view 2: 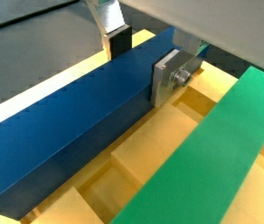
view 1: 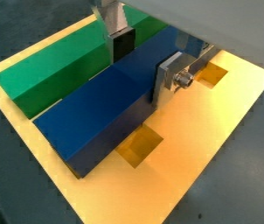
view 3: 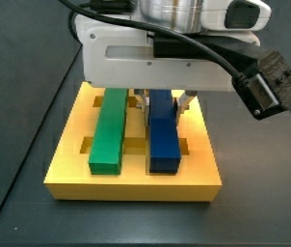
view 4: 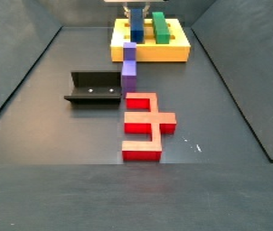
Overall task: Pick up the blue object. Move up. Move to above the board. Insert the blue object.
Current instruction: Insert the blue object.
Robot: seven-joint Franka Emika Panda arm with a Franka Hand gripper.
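We see the dark surface (view 4: pixel 54 108) carrying everything, and at its far end the yellow board (view 3: pixel 135 178), the largest piece in view. On the board lies the green bar (view 3: pixel 108 135) and, parallel beside it, the blue object (view 3: pixel 164 140) is held just above its groove. The end effector (view 1: pixel 141 61) sits low over the board's far end, its silver fingers (view 2: pixel 167 77) clenched on the blue object from either side. Nearer on the surface stand a red piece (view 4: pixel 143 126), the fixture (view 4: pixel 93 88) and a purple block (view 4: pixel 129 69).
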